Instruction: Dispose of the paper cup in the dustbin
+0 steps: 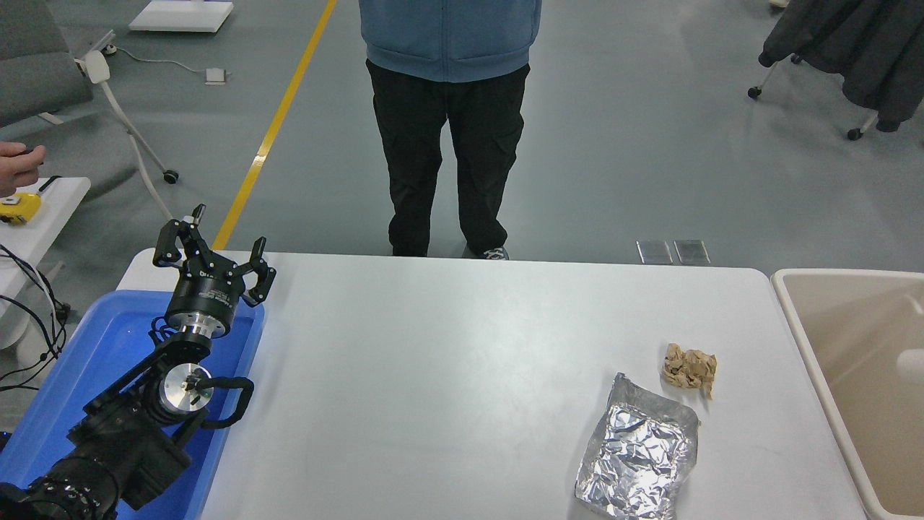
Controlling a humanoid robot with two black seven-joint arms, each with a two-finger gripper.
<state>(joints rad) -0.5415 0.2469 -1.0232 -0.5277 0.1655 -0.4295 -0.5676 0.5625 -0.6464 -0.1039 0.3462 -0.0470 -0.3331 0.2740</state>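
The beige dustbin (808,347) stands off the table's right end, cut by the picture's right edge. A small blurred white patch of the paper cup (911,362) shows inside the bin at the right edge, my right gripper still holding it. My right gripper is out of view. My left gripper (213,249) is parked over the blue tray at the lower left, its fingers spread open and empty.
A crumpled brown paper wad (689,367) and a crinkled silver foil (639,455) lie on the white table (447,375) near its right end. A blue tray (101,361) sits at the left. A person stands at the far side; a hand shows at the left edge.
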